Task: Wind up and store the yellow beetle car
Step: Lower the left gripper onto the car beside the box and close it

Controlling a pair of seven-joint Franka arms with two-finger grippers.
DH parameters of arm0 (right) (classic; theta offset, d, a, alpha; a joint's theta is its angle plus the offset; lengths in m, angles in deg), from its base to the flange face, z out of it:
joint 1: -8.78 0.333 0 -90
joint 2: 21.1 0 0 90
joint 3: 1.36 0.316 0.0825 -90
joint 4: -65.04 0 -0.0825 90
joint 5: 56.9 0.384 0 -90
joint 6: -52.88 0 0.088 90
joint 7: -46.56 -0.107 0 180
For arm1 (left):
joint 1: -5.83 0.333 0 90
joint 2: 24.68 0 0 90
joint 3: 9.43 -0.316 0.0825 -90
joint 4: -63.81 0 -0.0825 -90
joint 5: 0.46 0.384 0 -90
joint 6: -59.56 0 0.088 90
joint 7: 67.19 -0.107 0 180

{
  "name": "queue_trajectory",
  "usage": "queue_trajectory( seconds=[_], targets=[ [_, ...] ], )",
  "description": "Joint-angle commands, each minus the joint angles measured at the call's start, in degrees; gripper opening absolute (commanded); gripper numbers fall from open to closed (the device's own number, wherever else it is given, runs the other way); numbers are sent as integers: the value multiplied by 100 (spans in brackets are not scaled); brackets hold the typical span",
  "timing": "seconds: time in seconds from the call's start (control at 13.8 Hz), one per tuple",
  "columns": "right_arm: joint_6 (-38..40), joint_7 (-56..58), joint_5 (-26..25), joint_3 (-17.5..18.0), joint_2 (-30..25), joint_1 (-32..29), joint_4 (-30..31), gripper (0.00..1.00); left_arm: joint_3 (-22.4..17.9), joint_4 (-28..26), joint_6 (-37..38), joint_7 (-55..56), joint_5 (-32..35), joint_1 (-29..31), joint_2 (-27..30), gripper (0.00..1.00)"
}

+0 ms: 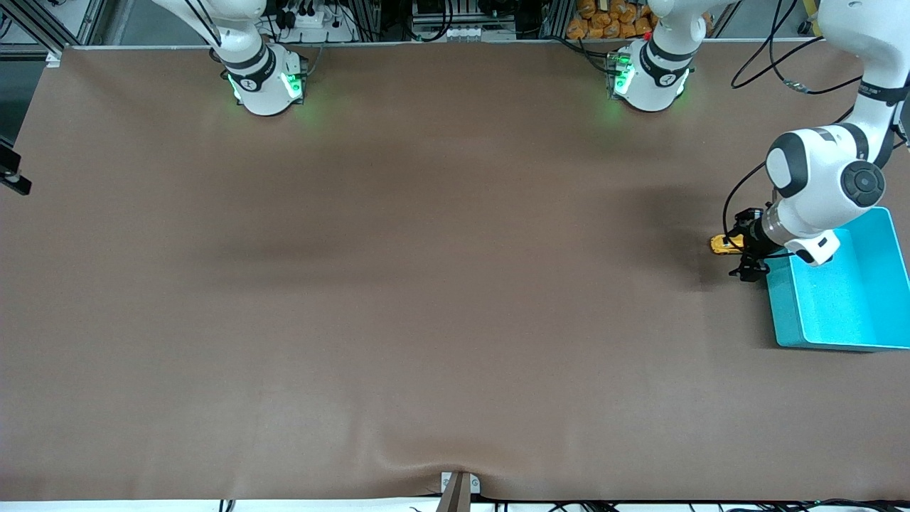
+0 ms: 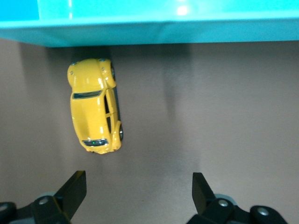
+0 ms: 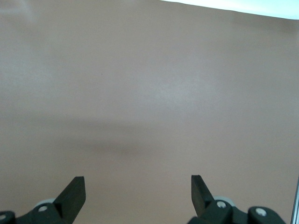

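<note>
The yellow beetle car (image 1: 724,244) (image 2: 93,112) lies on the brown table, apart from the turquoise bin (image 1: 846,299) (image 2: 149,32), on the bin's side toward the right arm's end. My left gripper (image 1: 745,250) (image 2: 138,177) hangs low over the table by the car, open. Nothing is between its fingers, and the car lies just off its fingertips, untouched. My right gripper (image 3: 138,179) is open over bare table and holds nothing. Only a black piece of it shows at the front view's left edge, apart from that arm's base (image 1: 263,78).
The bin stands at the left arm's end of the table and looks empty where its inside shows. The left arm's wrist (image 1: 828,178) hangs over the bin's corner. A small metal fixture (image 1: 457,489) sits at the table's near edge.
</note>
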Motion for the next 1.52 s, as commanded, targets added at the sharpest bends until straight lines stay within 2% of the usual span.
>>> queue_trajectory(
  seconds=[0.0,0.07,0.22,0.51,1.38,1.45],
  targets=[
    [-166,-150,-71,131,-273,-110,342,100,22,-378,-225,171,411,239,187,100],
    [-219,-167,-71,131,-326,-110,430,100,30,-465,-234,188,779,336,187,100],
    [-263,-194,-71,139,-388,-84,536,100,57,-528,-339,224,1072,625,187,100],
    [-281,-194,-71,113,-388,21,554,100,65,-606,-656,224,1091,881,108,100],
    [-281,-326,-80,25,-361,233,536,100,101,-616,-1008,224,1091,741,-376,100],
    [-281,-326,-80,25,-370,233,536,100,92,-616,-1008,224,1091,732,-376,83]
  ],
)
